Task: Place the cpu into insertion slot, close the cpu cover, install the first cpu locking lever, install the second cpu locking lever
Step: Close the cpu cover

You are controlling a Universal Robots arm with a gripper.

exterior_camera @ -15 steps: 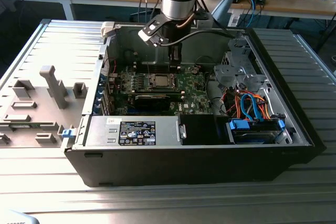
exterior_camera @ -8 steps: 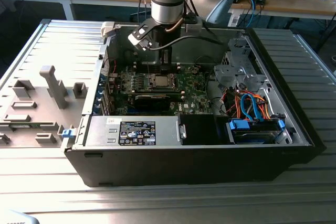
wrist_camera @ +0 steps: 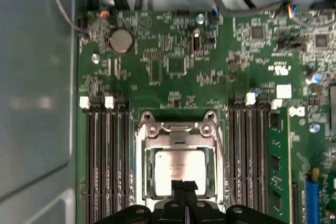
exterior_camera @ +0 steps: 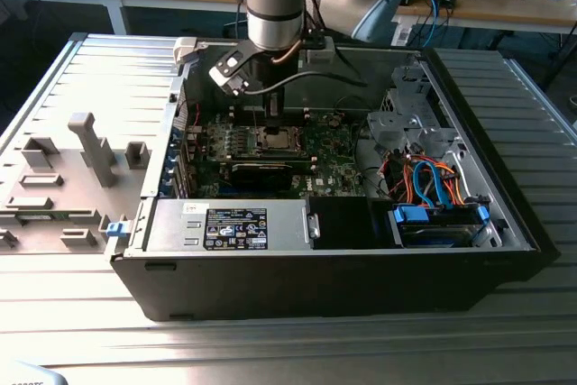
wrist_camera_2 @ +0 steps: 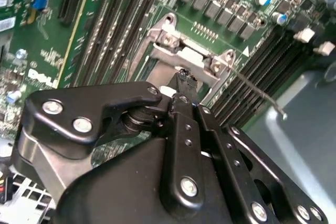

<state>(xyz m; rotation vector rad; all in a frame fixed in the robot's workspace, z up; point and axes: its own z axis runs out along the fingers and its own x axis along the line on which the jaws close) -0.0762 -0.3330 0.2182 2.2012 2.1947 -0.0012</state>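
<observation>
Step 2 seems in hand: the cpu cover (wrist_camera: 181,139) is pushed over the cpu (wrist_camera: 178,163) by the gripper (wrist_camera: 184,186), tips squeezed together; a gentle push is needed.

We see a ribbed metal table (exterior_camera: 288,349) carrying everything. An open computer case (exterior_camera: 270,286) rests directly on it, near the middle. At nine o'clock from the case, grey plastic blocks (exterior_camera: 90,146) stand on a smooth grey board. At seven o'clock, a white object (exterior_camera: 27,374) pokes in, which we cannot identify.

Open computer case (exterior_camera: 315,286) on ribbed table (exterior_camera: 270,349); labelled power supply (exterior_camera: 234,225) inside; coin battery (wrist_camera: 121,40) near memory slots (wrist_camera: 107,161).
</observation>
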